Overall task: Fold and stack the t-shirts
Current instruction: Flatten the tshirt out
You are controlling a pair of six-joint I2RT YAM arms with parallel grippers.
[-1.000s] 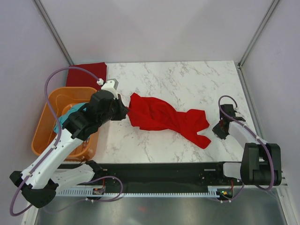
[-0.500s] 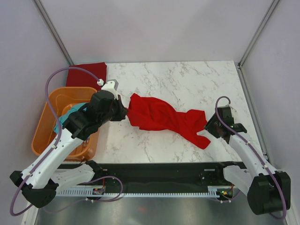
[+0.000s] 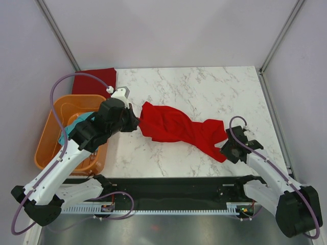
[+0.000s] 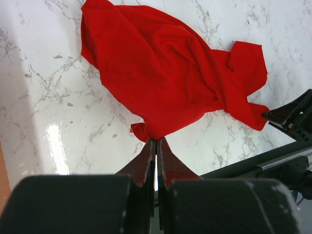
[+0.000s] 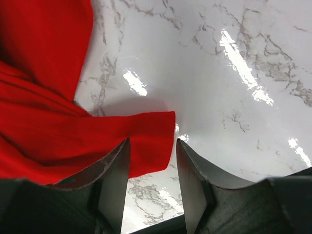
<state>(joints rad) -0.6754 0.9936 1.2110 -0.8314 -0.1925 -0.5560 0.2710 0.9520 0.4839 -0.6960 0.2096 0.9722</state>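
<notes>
So I counted three t-shirts and two arms. The bright red t-shirt [image 3: 179,128] was the only one out on the marble table [image 3: 204,87]. It lay bunched and twisted, stretched across the middle from about 9 o'clock to about 4 o'clock.

The maroon t-shirt [image 3: 94,80] sat folded flat at roughly 10 o'clock, just off the table's far left corner. The teal t-shirt [image 3: 76,125] was down in the one orange basket [image 3: 48,138] at 9 o'clock, mostly hidden under the left arm.

The left gripper [image 4: 156,146] had its jaws pressed right together, pinching a little tuck of the red shirt's 9 o'clock end. The right gripper [image 5: 152,146] was down at the 4 o'clock end with its two fingers spread about halfway. A loose corner of the red cloth lay in the gap between them, and nothing was clamped as far as I could see.
</notes>
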